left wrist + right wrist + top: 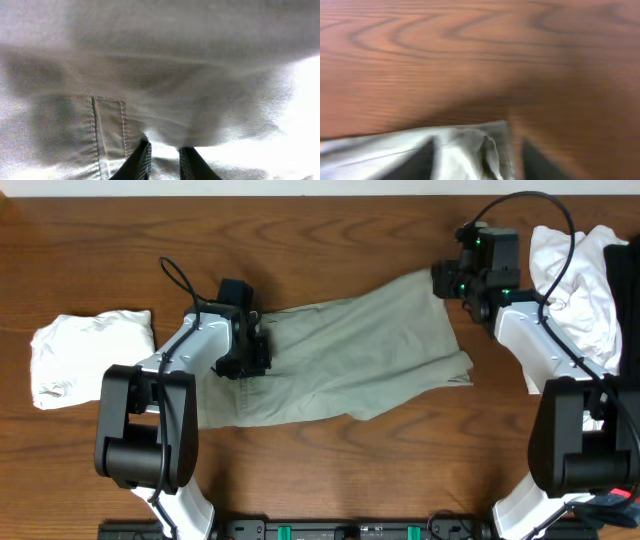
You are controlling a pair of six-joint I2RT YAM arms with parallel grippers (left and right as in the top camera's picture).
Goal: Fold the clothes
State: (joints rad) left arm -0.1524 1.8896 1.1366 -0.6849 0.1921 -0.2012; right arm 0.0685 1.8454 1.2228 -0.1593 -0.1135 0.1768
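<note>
The khaki-beige clothes (pixel 350 350) lie spread across the middle of the table, wrinkled, one end at each gripper. My left gripper (pixel 255 352) sits low on the garment's left end. In the left wrist view its fingers (pixel 142 162) stand close together over the khaki cloth (pixel 165 100) with a small gap between them, beside a stitched belt loop (pixel 109 127). My right gripper (pixel 447 280) is at the garment's upper right corner. In the blurred right wrist view its fingers (pixel 535 161) stand wide apart, and the cloth's corner (pixel 470 145) lies loose between them.
A folded white garment (pixel 90 355) lies at the table's left side. A heap of white and black clothes (pixel 585 275) sits at the right edge, behind the right arm. Bare wood (pixel 470 60) stretches beyond the khaki corner.
</note>
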